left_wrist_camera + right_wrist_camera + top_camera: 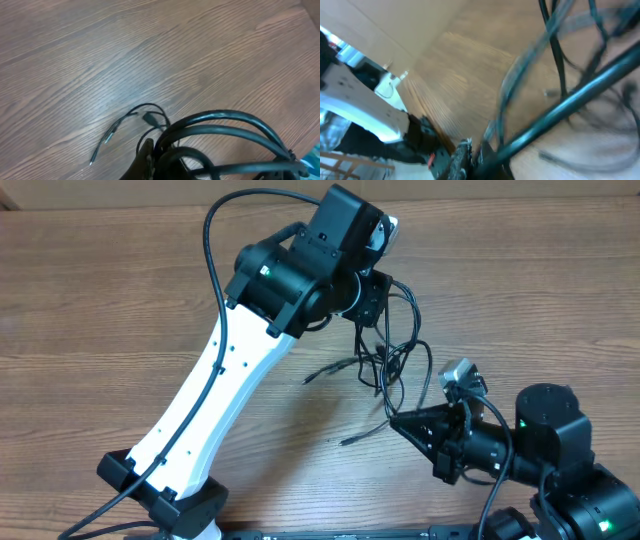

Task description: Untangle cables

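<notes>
Overhead, you see the left gripper (pixel 372 308) clamped shut on the cables (pixel 395 355), a black tangle strung right of the table's (pixel 100 300) middle down to the right gripper (pixel 398 420), likewise closed on a strand. Your left wrist view adds plug ends dangling above the wood; the right wrist view is blurred.

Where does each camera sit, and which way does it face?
Overhead: above wooden table, facing down; left arm, right arm, tangled thin black cables between.
Left wrist: faces down at cables; left pincer at bottom.
Right wrist: faces across cables; right pincer at bottom.
Shared: all show cables; overhead and right wrist, the left arm's white link.
</notes>
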You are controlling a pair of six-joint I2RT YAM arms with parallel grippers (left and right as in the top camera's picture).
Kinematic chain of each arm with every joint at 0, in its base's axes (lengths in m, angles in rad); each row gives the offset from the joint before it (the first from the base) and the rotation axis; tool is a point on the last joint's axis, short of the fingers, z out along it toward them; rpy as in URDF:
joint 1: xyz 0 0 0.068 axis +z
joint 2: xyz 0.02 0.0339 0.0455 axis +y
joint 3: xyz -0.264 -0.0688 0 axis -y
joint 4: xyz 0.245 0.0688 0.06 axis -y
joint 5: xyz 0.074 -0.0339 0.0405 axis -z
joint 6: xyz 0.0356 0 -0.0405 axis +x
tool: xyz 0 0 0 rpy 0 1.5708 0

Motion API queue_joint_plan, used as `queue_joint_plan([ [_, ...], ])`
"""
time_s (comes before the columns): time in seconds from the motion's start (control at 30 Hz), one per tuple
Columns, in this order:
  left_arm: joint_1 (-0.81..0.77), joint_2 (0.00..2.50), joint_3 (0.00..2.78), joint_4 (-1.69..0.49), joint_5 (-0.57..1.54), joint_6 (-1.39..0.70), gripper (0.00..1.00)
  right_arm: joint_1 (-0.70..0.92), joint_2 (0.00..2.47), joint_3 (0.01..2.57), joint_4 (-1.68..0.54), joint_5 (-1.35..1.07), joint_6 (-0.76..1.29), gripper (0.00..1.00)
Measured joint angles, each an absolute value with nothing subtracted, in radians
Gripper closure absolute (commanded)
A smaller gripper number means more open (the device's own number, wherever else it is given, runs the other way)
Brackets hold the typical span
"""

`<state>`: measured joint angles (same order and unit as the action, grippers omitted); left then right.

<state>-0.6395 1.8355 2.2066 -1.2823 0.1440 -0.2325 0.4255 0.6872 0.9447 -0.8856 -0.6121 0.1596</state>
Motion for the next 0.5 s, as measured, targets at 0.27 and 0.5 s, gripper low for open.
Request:
queue_joint_plan([
  [0.27, -0.618, 1.835, 2.207, -1.281, 0.171, -0.127, 0.96, 0.433, 0.683, 0.947, -1.089, -0.480, 0.173, 0.96],
  [0.5, -0.617, 1.835, 2.207, -1.290, 0.160, -0.058, 0.96, 0.433, 0.683, 0.947, -1.156, -0.342, 0.259, 0.87],
])
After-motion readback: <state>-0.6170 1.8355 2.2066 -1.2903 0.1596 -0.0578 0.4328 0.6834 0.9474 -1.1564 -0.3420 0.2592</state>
